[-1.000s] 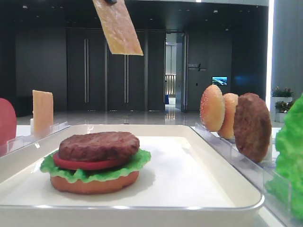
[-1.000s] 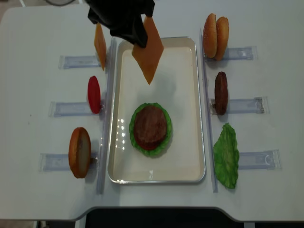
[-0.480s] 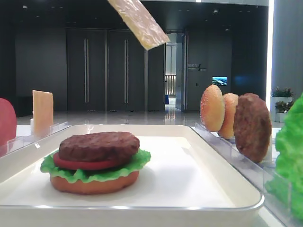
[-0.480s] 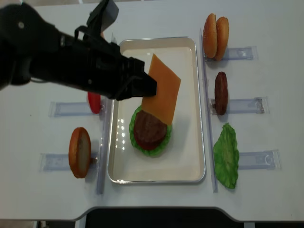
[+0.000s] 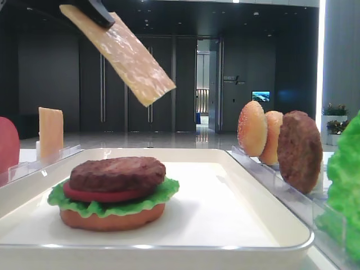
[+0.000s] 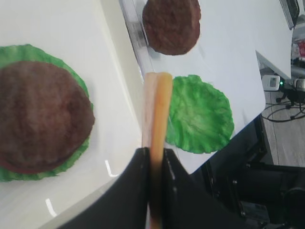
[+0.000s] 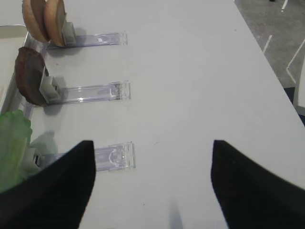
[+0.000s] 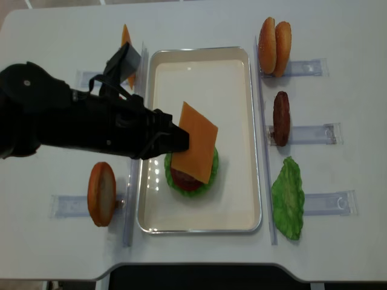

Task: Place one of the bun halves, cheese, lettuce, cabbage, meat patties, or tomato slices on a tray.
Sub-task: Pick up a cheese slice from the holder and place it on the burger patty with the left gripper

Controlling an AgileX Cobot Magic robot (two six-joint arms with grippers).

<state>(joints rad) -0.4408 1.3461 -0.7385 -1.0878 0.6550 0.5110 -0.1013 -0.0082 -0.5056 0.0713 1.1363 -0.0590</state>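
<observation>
My left gripper (image 8: pixel 175 140) is shut on one edge of a cheese slice (image 8: pixel 195 142), a thin orange square. The slice hangs tilted in the air over the cream-white tray (image 8: pixel 199 52), above the stack there. In the high exterior view the cheese (image 5: pixel 121 53) slopes down to the right, well above the meat patty (image 5: pixel 117 171). That patty lies on tomato, lettuce (image 5: pixel 112 205) and a bun half. The left wrist view shows the cheese (image 6: pixel 157 100) edge-on between my left gripper's (image 6: pixel 153 155) pads. My right gripper (image 7: pixel 152 191) stands open over bare table, holding nothing.
Right of the tray, clear racks hold two bun halves (image 8: pixel 274 45), a meat patty (image 8: pixel 281 118) and a lettuce leaf (image 8: pixel 288 197). Left racks hold another cheese slice (image 8: pixel 126 41), a tomato slice (image 5: pixel 8 143) partly hidden by my arm, and a bun half (image 8: pixel 101 193).
The left gripper carried the cheese from the tray's far end toward the stack and lowered it, tilting it flatter. The right gripper stayed put.
</observation>
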